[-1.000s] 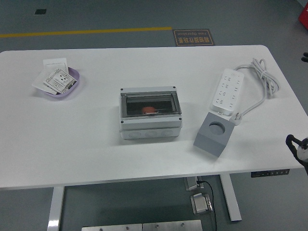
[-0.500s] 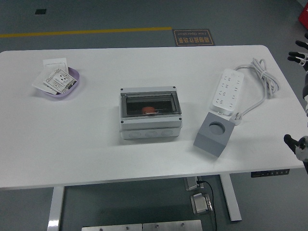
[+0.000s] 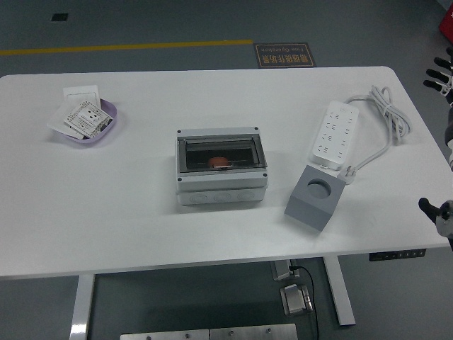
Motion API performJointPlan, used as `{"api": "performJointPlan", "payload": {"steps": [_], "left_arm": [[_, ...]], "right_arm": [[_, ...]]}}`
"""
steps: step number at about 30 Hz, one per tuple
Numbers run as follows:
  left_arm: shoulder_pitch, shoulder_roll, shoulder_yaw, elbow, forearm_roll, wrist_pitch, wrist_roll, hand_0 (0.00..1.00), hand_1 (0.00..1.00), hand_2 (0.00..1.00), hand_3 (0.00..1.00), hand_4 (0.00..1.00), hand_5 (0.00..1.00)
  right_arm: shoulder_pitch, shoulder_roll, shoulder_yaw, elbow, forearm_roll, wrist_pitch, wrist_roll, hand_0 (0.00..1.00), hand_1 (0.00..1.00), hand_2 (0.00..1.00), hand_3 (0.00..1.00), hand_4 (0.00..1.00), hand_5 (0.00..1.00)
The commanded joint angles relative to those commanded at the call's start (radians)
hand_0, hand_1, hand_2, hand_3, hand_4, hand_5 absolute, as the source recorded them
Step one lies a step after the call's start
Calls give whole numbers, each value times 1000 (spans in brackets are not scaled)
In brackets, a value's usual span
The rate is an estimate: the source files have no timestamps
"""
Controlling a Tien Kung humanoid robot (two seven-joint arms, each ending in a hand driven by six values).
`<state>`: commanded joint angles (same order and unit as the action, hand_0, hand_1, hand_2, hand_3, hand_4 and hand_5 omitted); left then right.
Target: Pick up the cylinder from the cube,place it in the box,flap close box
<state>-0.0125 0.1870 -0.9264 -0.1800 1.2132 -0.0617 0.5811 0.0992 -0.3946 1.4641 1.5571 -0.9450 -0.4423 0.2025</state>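
Now the cylinder (image 3: 219, 162) sits inside the shut box (image 3: 221, 170) mid-frame, the right hand (image 3: 440, 212), fingers unreadable, at the right edge, where a careless swing could clip the cube (image 3: 313, 195).

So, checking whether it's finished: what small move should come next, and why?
Probably just rest the right arm at the table's right edge: the cube's socket is empty, an orange object lies inside the box, and its clear flap looks shut.
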Motion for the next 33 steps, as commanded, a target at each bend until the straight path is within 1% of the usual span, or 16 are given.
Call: {"api": "performJointPlan", "payload": {"steps": [5, 12, 13, 20, 24, 33], "left_arm": [[0, 0, -7, 0, 7, -1, 2, 676, 710, 640, 635, 701, 205], [0, 1, -6, 0, 8, -3, 2, 676, 710, 640, 638, 701, 205], [0, 1, -5, 0, 8, -3, 2, 676, 710, 640, 638, 701, 205], [4, 4, -14, 0, 22, -6, 3, 676, 710, 640, 640, 702, 205], [3, 9, -12, 0, 22, -5, -1, 676, 710, 640, 640, 702, 205], [4, 24, -23, 0, 36, -7, 0, 676, 709, 640, 640, 702, 207]], "right_arm": [[-1, -6, 14, 10, -49, 8, -30, 607, 623, 696, 750, 858, 698], [-4, -9, 23, 15, -49, 10, -29, 611, 632, 699, 749, 861, 704], [-5, -9, 23, 16, -48, 11, -29, 634, 646, 710, 763, 875, 720], [-4, -10, 17, 24, -54, 12, -28, 634, 649, 710, 766, 884, 729], [-7, -13, 17, 29, -67, 14, -34, 634, 649, 710, 766, 884, 729], [-3, -24, 16, 25, -56, 7, -33, 643, 654, 711, 767, 886, 733]]}}
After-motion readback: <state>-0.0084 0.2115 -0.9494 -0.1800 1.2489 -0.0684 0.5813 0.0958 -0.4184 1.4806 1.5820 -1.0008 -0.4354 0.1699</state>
